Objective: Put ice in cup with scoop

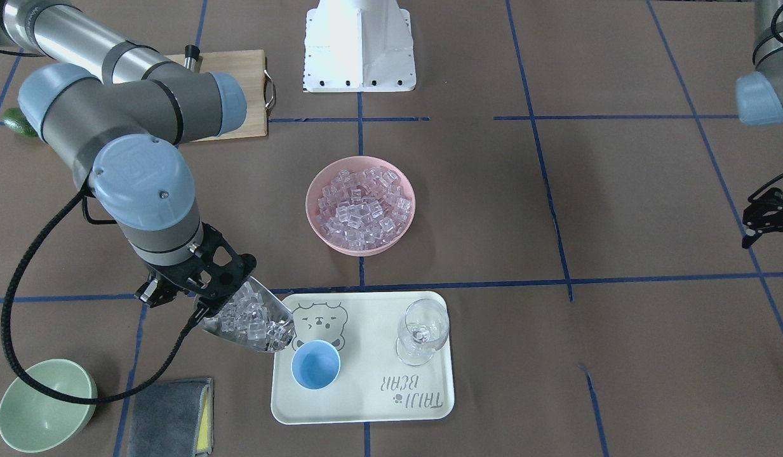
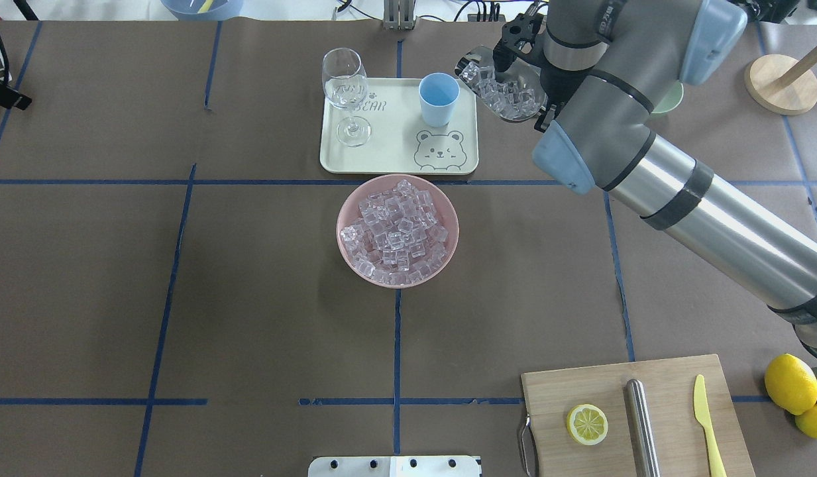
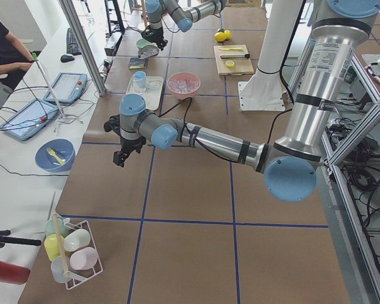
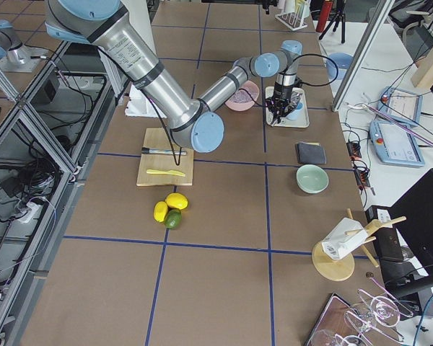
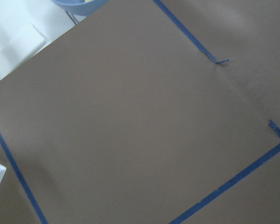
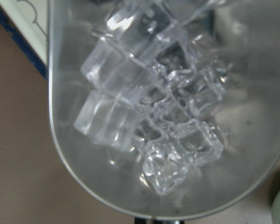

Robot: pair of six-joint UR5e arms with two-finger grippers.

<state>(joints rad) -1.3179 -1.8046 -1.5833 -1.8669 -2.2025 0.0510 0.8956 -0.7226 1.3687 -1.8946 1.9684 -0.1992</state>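
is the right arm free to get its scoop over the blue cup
Probably yes: the scoop, loaded with ice, hangs beside the cup, nothing between them; the wine glass stands on the cup's far side.

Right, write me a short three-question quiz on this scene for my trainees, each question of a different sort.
1. True or false: the cup on the tray is empty.
2. Multiple choice: the scoop, loaded with ice, is held A) over the pink bowl, B) beside the cup, at the tray's edge, C) over the wine glass.
3. Fill in: the side of the robot that grips the scoop is its ___.

Key: 1 true. 2 B. 3 right: the right hand is shut on the scoop.
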